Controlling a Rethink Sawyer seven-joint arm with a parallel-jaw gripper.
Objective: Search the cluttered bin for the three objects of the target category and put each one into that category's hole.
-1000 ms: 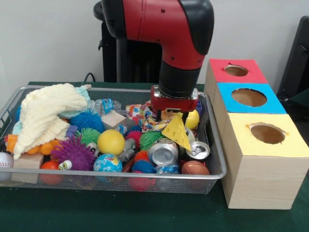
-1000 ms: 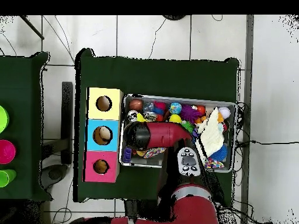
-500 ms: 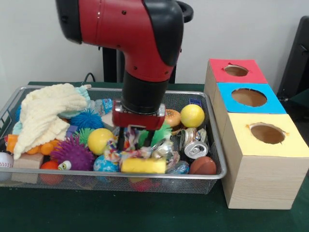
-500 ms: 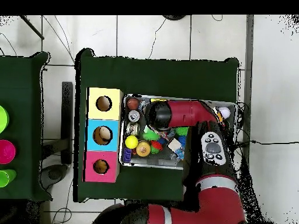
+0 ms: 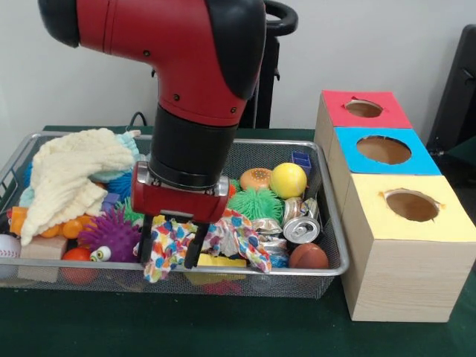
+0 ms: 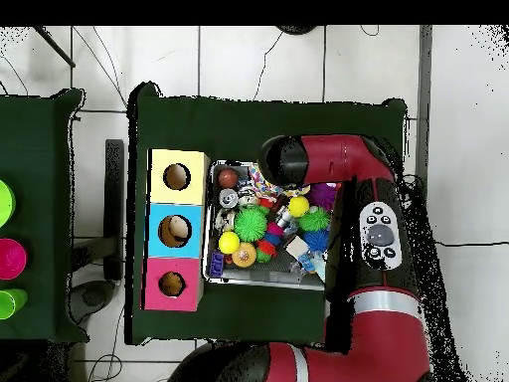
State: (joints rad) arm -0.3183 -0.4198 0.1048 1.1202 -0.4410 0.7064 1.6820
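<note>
1. Three wooden boxes stand in a row just beside the wire mesh bin (image 5: 327, 268), each with a round hole in its top: a red-topped box (image 5: 364, 109), a blue-topped box (image 5: 384, 149) and a yellow-topped box (image 5: 411, 206).
2. Filling the bin around the gripper (image 5: 172, 247) are a cream knitted cloth (image 5: 71, 175) heaped at one end, a purple spiky ball with googly eyes (image 5: 111, 236), a green spiky ball (image 5: 258, 203), a smooth yellow ball (image 5: 288, 180), a small burger-shaped toy (image 5: 256, 178), a crushed silver drink can (image 5: 301, 228) and a brown toy football (image 5: 308, 256).
3. A baseball (image 5: 7, 246) and a pale wooden block (image 5: 41, 250) lie against the bin's end wall below the cloth.
4. Red and black, the thick robot arm (image 5: 195, 97) fills the middle of the front view and hides whatever lies behind it in the bin.
5. Gripper fingers (image 5: 195, 247) are wide open at a multicoloured patterned fabric piece (image 5: 232, 236), which lies between and behind them and trails sideways across the clutter, near the bin's front wall.
6. Bright spots of red, yellow, blue and green cover the fabric, which is limp and crumpled.
7. A flat yellow piece (image 5: 216, 262) lies just under the fabric.
</note>
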